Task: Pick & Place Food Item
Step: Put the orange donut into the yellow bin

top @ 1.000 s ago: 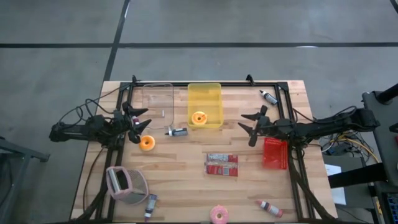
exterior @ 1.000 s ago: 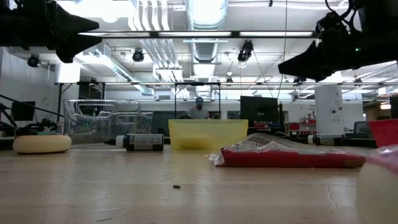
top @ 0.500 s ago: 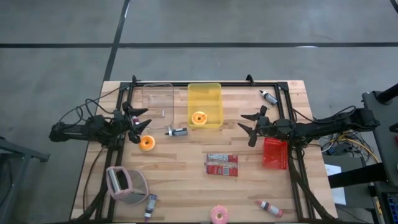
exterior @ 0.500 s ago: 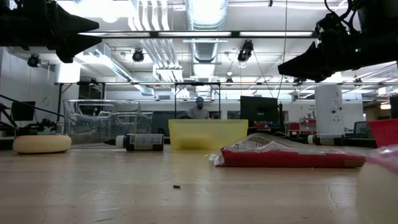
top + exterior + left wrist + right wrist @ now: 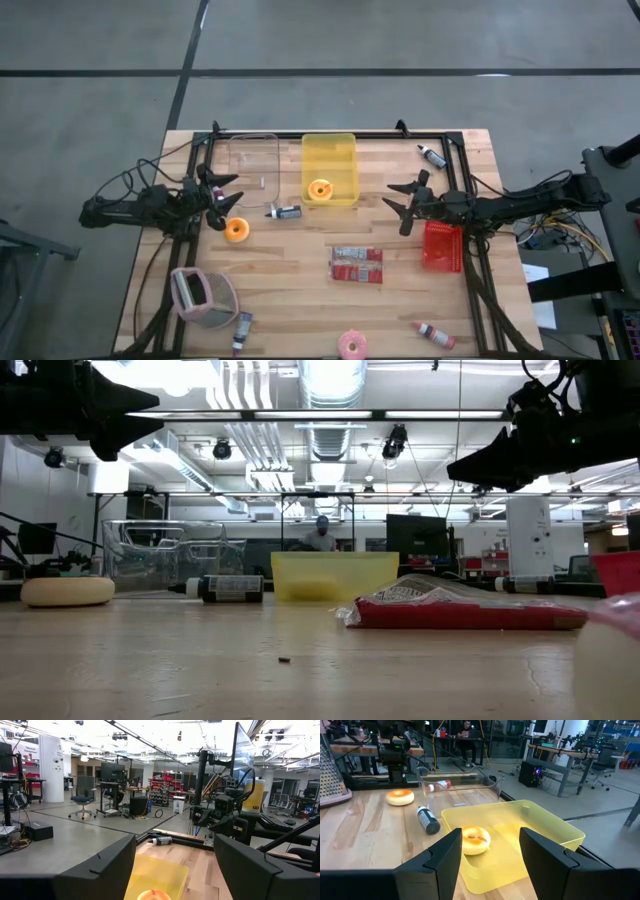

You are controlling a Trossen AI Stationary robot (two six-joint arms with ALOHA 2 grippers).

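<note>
Inspection finds both my grippers raised above the table with jaws spread and nothing held: my left gripper at the left edge beside the clear container, my right gripper right of the yellow bin. One orange donut lies inside the yellow bin, and a second orange donut rests on the wood just below my left gripper. A pink donut sits at the near edge, well apart from both arms.
</note>
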